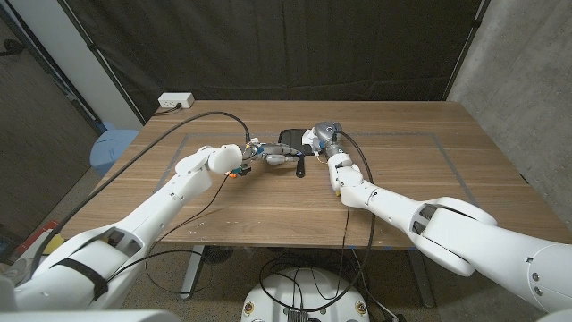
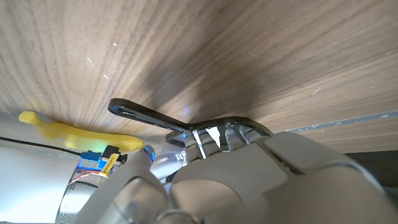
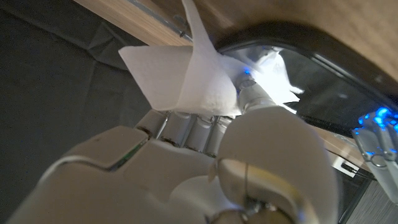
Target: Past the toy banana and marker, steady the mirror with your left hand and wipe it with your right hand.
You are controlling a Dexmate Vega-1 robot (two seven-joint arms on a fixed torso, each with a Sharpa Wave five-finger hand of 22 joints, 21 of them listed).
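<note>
A black-framed hand mirror [image 1: 290, 139] lies on the table beyond the middle, its handle [image 1: 301, 167] pointing toward me. My left hand [image 1: 260, 155] reaches in from the mirror's left and is open at its rim [image 2: 244, 121], near where the handle [image 2: 140, 116] joins. A yellow toy banana [image 2: 73, 132] lies close beside my right forearm. My right hand [image 1: 322, 137] sits over the mirror's right side and pinches a white tissue [image 3: 194, 82] against the glass [image 3: 339, 84]. The left hand's fingertips [image 3: 375, 138] show at the mirror's near rim.
A white power box [image 1: 175, 101] sits at the table's far left corner, with a blue chair [image 1: 111, 148] beyond the left edge. A black cable [image 1: 204, 116] arcs over the left arm. A taped outline [image 1: 427, 136] marks the table, and dark curtains hang behind.
</note>
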